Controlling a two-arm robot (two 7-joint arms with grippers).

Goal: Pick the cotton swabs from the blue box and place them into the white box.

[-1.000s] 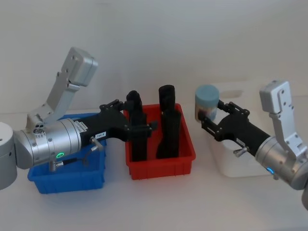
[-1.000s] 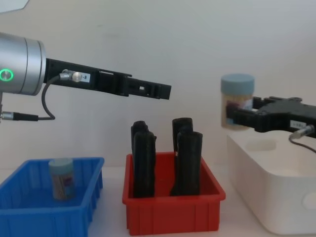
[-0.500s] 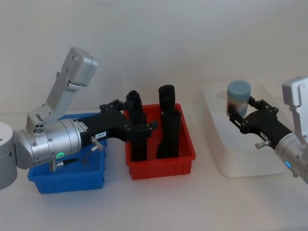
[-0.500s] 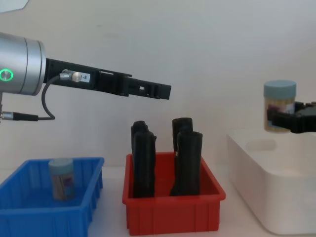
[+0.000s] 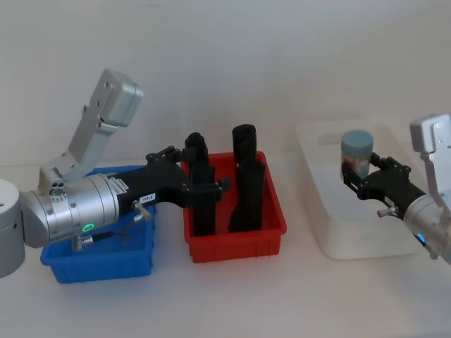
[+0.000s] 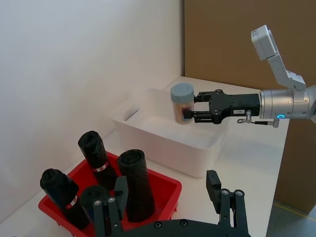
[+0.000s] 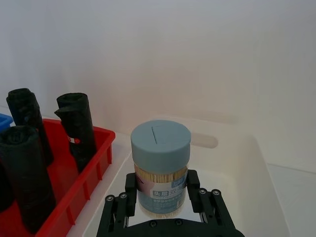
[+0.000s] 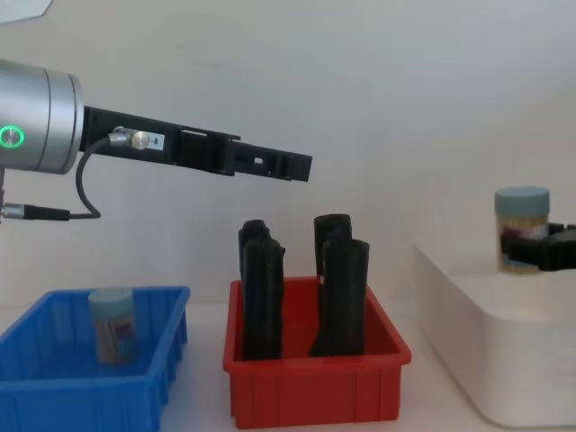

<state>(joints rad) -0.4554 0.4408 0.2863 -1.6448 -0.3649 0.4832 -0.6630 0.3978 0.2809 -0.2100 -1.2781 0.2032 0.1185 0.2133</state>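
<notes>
The right pincer (image 7: 161, 196) is clenching a small clear cylindrical jar of cotton swabs (image 7: 161, 163) with a light blue lid, its fingers pressing the labelled lower half from both sides and holding it upright. The jar is hanging over the inside of the large, glossy white box (image 5: 345, 236) of plastic with rounded corners. It is riding with its base about level with the rim, and I cannot tell whether it is touching the floor yet.

A second ago this jar was sitting much higher, out by the box's edge nearest the red plastic bin (image 5: 236, 246). Since then the arm has been carrying it across to the middle of the box and lowering it. To my judgement the transfer is entering its last stage, with only a little more descent and a release remaining.

The left pincer (image 6: 165, 197) is hovering above the red bin and its upright black rolls (image 5: 243, 183). Its fingers are spread and grasping nothing, and it is not moving from where it was a second ago. Beneath that arm, a second jar (image 8: 113, 324) is standing untouched in the shallow, bright blue box (image 8: 54, 396) of ribbed plastic on the white worktop (image 5: 232, 303). So at least one more pick is waiting after this one.
</notes>
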